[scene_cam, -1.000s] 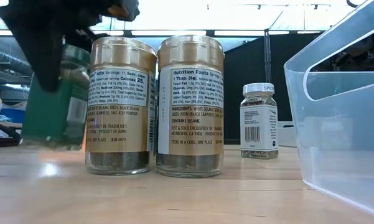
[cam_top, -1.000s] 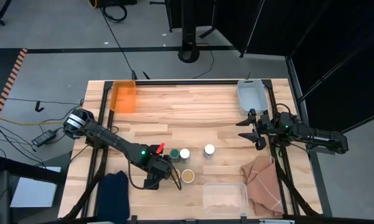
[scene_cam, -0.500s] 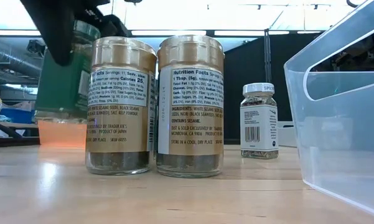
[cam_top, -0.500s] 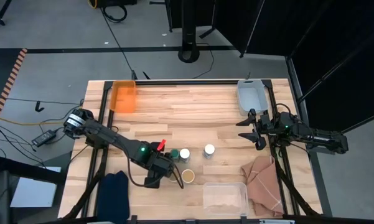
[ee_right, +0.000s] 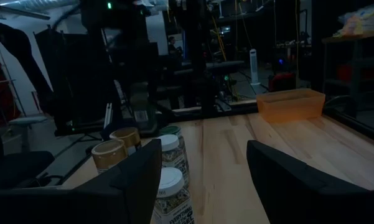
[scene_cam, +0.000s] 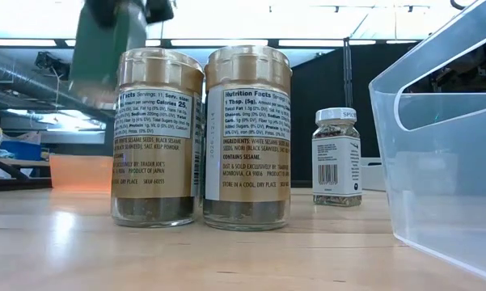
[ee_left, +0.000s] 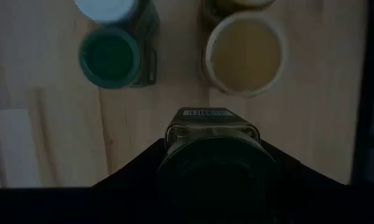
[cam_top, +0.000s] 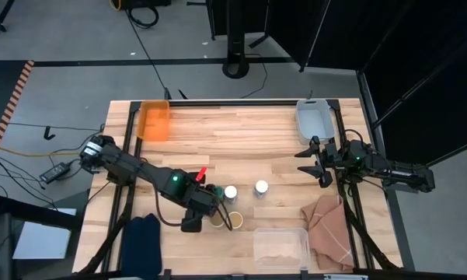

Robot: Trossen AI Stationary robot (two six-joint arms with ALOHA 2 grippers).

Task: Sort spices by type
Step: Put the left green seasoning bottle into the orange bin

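The left gripper [cam_top: 204,204] is clamped on a green-lidded spice jar [scene_cam: 109,40] and holds it in the air above the near-middle of the wooden table [cam_top: 241,136], just left of the jar cluster. In the low view this lifted jar hangs at the top left, clear of the tabletop, behind and above two tan-lidded jars [scene_cam: 158,137] that stand side by side, touching or nearly so; both carry sesame seasoning, dark at the bottom of the glass. The left wrist view looks down past the held jar onto a second green-lidded jar [ee_left: 110,57] next to a white lid [ee_left: 106,9], with a tan lid to the other side.

From above, two white-lidded jars [cam_top: 231,192] stand apart from each other in the middle.

An orange bin [cam_top: 155,121] sits at the far left corner, a grey tray [cam_top: 314,118] at the far right, and a clear plastic tub [cam_top: 280,246] at the near edge; all three look empty. A tan cloth [cam_top: 328,225] lies near right, a dark blue cloth [cam_top: 143,237] near left.

The right gripper [cam_top: 317,162] waits above the right edge, fingers parted, holding nothing.
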